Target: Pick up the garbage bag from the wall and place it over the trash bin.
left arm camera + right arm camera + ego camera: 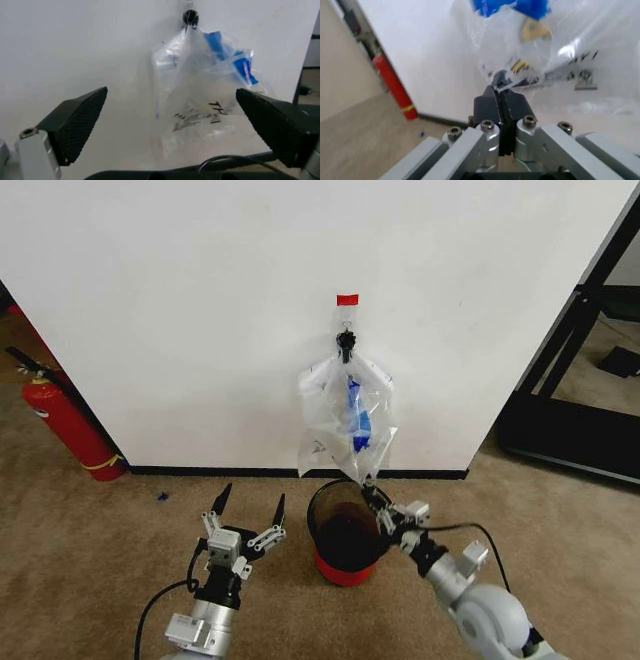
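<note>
Two grippers work low over a tan carpet (90,550) in front of a plain white wall (200,310) edged with a black baseboard (220,471). One garbage bag (347,425) hangs from a small black hook (346,345) on that wall, just under a red tape rectangle (347,300); it is clear plastic with blue patches and black lettering. Its bottom tip dangles right above the far rim of the trash bin (345,535), a round black mesh basket with a red base standing on the carpet close to the wall. The right gripper (378,502) reaches over the bin's rim and has its fingers pressed together on the bag's lowest corner. The left gripper (250,515) hovers beside the bin, fingers spread wide and holding nothing, pointed toward the wall. A red fire extinguisher (65,425) leans at the wall's left corner, and a black metal frame (560,370) stands off to the right
</note>
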Tool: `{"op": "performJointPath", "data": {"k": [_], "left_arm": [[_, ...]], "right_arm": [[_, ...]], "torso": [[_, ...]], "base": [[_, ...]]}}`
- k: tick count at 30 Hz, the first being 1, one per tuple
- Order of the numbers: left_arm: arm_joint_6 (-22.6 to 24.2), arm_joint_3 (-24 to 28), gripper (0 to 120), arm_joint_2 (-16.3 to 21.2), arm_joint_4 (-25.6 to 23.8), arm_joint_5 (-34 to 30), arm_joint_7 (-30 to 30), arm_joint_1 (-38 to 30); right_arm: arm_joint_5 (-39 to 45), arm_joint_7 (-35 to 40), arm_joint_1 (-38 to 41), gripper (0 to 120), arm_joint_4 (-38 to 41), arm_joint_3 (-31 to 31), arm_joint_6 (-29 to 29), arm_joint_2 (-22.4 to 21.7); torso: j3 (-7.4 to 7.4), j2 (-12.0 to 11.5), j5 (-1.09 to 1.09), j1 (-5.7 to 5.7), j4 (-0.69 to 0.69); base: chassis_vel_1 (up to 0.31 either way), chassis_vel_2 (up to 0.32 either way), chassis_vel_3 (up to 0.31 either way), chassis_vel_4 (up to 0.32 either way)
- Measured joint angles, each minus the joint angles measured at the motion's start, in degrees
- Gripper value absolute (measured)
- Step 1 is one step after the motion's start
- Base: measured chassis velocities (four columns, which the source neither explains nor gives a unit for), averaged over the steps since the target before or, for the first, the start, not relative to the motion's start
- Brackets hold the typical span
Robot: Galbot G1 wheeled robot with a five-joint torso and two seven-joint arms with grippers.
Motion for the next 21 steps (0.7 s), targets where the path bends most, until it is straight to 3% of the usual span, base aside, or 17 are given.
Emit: {"op": "performJointPath", "data": {"k": [6, 7, 10, 13, 15, 18, 21], "left_arm": [[8.02, 5.09, 100, 12.27, -1.23, -8.66, -2.17, -12.36], [8.02, 5.09, 100, 12.27, -1.23, -8.66, -2.17, -12.36], [11.82, 10.07, 100, 17.67, -2.44, -13.72, -3.56, -19.11], [16.79, 16.77, 100, 22.10, -3.23, -20.28, -5.41, -30.97], [17.83, 18.45, 100, 23.04, -3.24, -21.75, -5.88, -34.37], [22.31, 27.18, 100, 25.16, -2.01, -27.90, -7.64, -48.08], [27.42, 39.18, 100, 24.38, 0.12, -35.84, -10.01, -63.40]], "right_arm": [[1.95, 2.30, 4.81, 0, -2.41, -1.69, -1.39, 0.81], [1.95, 2.30, 4.81, 0, -2.41, -1.69, -1.39, 0.81], [1.45, 2.57, 5.33, 0, -3.19, -2.04, -1.59, 1.09], [0.09, 2.62, 4.98, 0, -3.73, -2.34, -1.61, 1.73], [-0.29, 2.62, 4.82, 0, -3.80, -2.44, -1.61, 1.93], [-2.01, 2.46, 4.35, 0, -4.28, -2.62, -1.47, 2.37], [-2.44, 2.20, 4.02, 0, -4.91, -2.03, -1.07, 2.12]], "torso": [[0.01, 0.00, 0.00, 0.01, -0.01], [0.01, 0.00, 0.00, 0.01, -0.01], [0.01, 0.00, -0.02, 0.01, 0.00], [0.01, 0.00, -0.02, 0.01, -0.01], [0.01, 0.00, 0.00, 0.01, -0.05], [0.01, -0.01, 0.00, 0.01, 0.00], [0.01, -0.01, -0.01, 0.01, -0.02]], "base": [[0.000, 0.000, 0.000, 0.000], [0.000, 0.000, 0.000, 0.000], [0.000, 0.000, 0.000, 0.000], [0.000, 0.000, 0.000, 0.000], [0.000, 0.000, 0.000, 0.000], [0.000, 0.000, 0.000, 0.000], [0.000, 0.000, 0.000, 0.000]]}}
